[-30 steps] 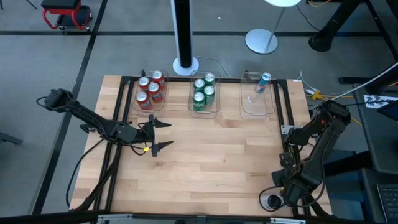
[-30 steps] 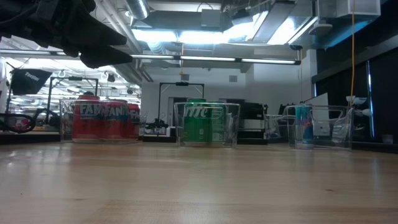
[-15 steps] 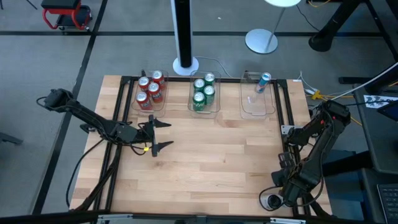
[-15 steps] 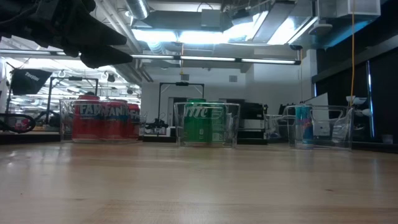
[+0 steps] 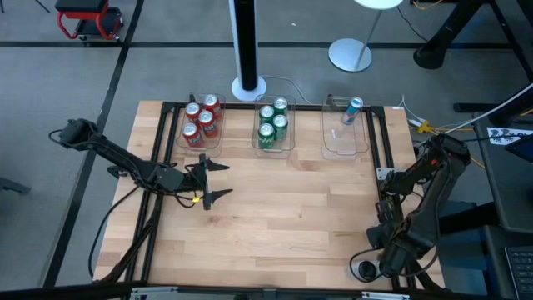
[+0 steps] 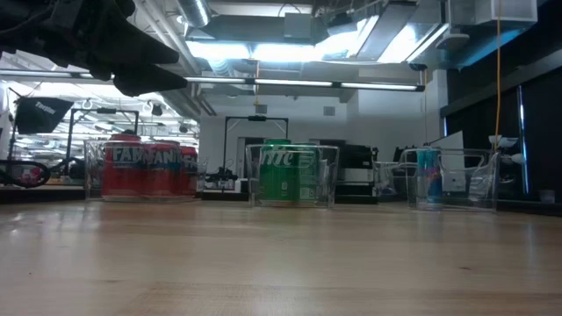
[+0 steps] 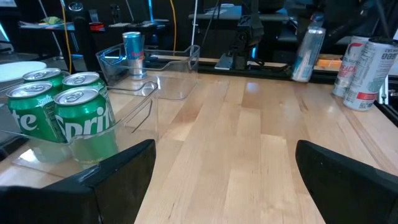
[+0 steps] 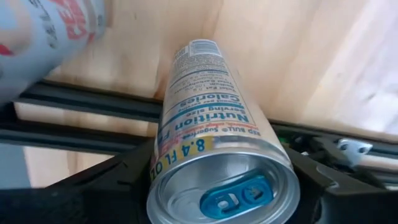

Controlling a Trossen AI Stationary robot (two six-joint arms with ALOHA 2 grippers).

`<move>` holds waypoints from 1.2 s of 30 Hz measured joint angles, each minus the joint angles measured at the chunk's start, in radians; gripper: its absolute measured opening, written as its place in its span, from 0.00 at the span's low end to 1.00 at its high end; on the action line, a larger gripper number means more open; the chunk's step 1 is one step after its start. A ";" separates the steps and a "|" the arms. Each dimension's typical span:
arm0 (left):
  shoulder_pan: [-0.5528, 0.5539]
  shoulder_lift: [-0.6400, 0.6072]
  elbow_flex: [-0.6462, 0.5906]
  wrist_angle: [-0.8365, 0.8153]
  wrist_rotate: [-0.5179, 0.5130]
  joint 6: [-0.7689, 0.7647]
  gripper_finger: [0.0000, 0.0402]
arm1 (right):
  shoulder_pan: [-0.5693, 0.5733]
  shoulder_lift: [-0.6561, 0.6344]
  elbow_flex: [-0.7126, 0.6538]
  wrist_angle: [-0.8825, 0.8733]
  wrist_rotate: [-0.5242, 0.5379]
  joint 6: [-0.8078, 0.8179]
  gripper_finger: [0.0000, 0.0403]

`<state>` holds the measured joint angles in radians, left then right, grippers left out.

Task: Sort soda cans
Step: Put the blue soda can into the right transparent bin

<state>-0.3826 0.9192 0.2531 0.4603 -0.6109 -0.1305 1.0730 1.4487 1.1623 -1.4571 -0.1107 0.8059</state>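
My right gripper [image 8: 224, 193] is at the table's near right corner [image 5: 385, 263], pointing down and shut on a slim silver-and-blue soda can [image 8: 211, 106]. A second silver can with red print [image 8: 43, 31] stands close beside it. My left gripper [image 5: 223, 180] hangs open and empty over the table's left half. In three clear bins along the far edge stand red cans [image 5: 201, 121], green cans [image 5: 273, 123] and one blue can [image 5: 353, 110]. My right gripper pinches the slim can just below its top rim [image 8: 186, 163], one finger on each side of the wall. The fingers come from above, pointing down along the can. Its blue-tabbed top faces the wrist and its bottom end [image 8: 199, 46] points at the table; whether that end rests there, I cannot tell.
Black frame rails [image 8: 87, 102] run under the held can along the wooden table's [image 5: 283, 208] right edge. More silver cans [image 7: 364, 68] stand near that edge. The red cans [image 7: 62, 109] in their bin are close beside my left gripper.
In the high view, the round can top by my right gripper at the near right corner was bright white and now shows dark. My left arm and the cans in the bins have kept still.
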 joint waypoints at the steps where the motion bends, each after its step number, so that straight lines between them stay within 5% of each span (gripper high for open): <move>1: 0.000 0.000 0.000 0.000 0.000 0.000 0.93 | -0.002 0.000 0.018 -0.014 0.018 0.000 0.56; 12: 0.000 0.000 0.000 0.000 0.000 0.003 0.93 | -0.166 -0.004 0.116 -0.112 0.179 -0.189 0.56; 36: 0.000 0.000 -0.001 0.000 0.000 0.007 0.93 | -0.924 -0.005 0.116 0.002 0.463 -1.128 0.56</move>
<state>-0.3828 0.9192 0.2523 0.4603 -0.6109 -0.1230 0.1489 1.4441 1.2781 -1.4552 0.3520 -0.3224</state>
